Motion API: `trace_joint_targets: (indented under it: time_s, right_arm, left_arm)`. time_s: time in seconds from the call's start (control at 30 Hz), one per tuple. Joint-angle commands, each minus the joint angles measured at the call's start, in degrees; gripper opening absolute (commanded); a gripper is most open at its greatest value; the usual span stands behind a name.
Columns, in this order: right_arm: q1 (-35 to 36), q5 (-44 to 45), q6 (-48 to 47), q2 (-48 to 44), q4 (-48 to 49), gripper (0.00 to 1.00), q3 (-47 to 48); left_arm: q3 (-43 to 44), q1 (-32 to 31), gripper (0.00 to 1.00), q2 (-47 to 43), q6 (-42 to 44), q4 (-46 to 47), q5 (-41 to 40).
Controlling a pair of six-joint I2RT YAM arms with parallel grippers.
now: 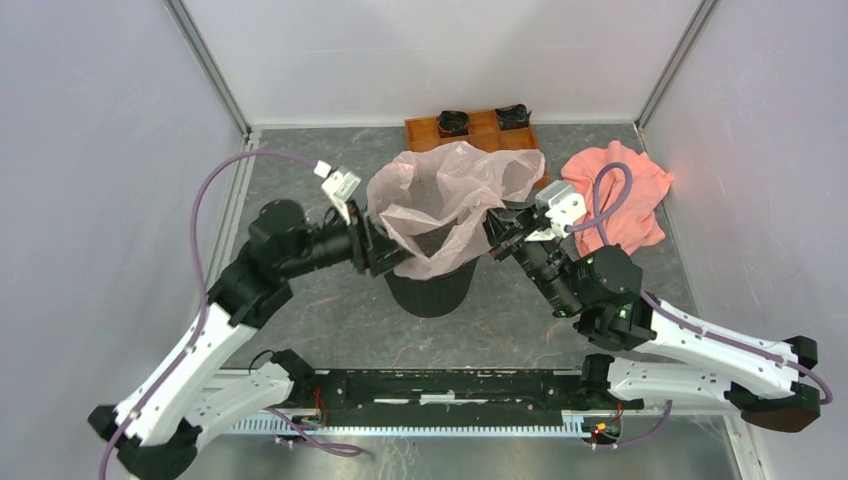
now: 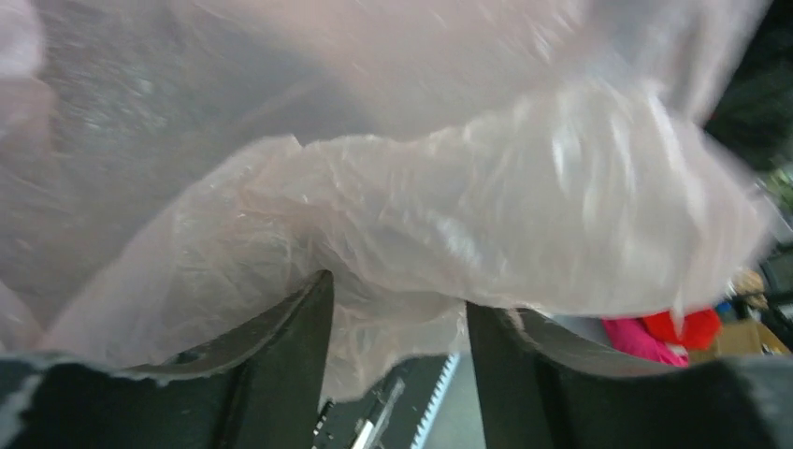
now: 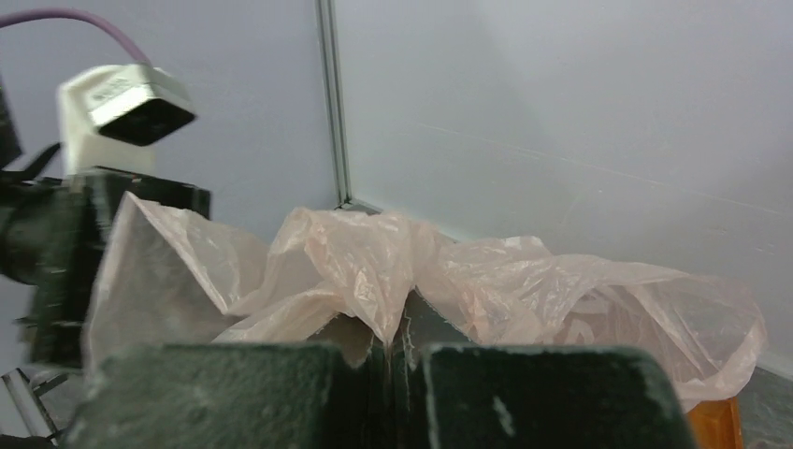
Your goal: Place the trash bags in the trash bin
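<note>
The pale pink translucent trash bag [image 1: 450, 195] billows over the round black trash bin [image 1: 432, 290] at the table's middle, its lower part hanging into the bin's mouth. My left gripper [image 1: 385, 245] is at the bag's left edge. In the left wrist view its jaws [image 2: 397, 295] stand apart, with bag film [image 2: 449, 206] draped over and between the tips. My right gripper [image 1: 497, 232] is at the bag's right edge. In the right wrist view it [image 3: 393, 341] is shut on a pinch of the bag [image 3: 374, 262].
An orange compartment tray [image 1: 470, 128] with two black cups stands behind the bin. A salmon-pink cloth [image 1: 620, 195] lies at the back right, under the right arm's purple cable. White walls close in the table on the left, right and back.
</note>
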Motion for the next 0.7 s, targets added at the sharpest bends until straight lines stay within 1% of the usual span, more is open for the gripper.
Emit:
trace_joint_targets:
  time_s: [0.0,0.13,0.23,0.4,0.47,0.53,0.63,0.67]
  right_arm:
    - [0.0,-0.7,1.5,-1.0,0.3,0.0,2.1]
    - [0.0,-1.4,-0.3,-0.1,-0.6,0.01,2.3]
    - [-0.2,-1.0,-2.1,1.2,-0.1,0.01,1.4]
    - [-1.3,-3.8,-2.5,5.5,-0.2,0.01,2.0]
    - [-1.6,-5.5,-2.9,7.2,-1.5,0.0,3.4]
    - [-1.9,-6.5,-3.7,8.5,-3.0,0.0,5.0]
    - [-2.2,-8.0,-5.0,9.9,-5.9,0.0,7.4]
    - [-2.2,-8.8,-5.4,10.8,-8.6,0.0,9.9]
  left_arm:
    - [4.6,0.1,0.57,6.5,-3.5,4.1,-12.3]
    - [-0.8,0.1,0.56,9.1,-7.4,6.9,-14.2]
    - [-5.3,0.1,0.56,8.6,-9.4,7.8,-17.0]
    - [-12.7,0.1,0.55,7.0,-13.9,11.7,-16.8]
    - [-12.4,0.1,0.56,5.3,-13.9,11.5,-16.3]
    - [-10.0,0.1,0.59,3.6,-12.2,10.0,-16.0]
    - [-4.7,0.1,0.66,2.5,-9.2,6.5,-13.9]
    - [-1.3,0.1,0.72,1.3,-7.1,3.8,-11.3]
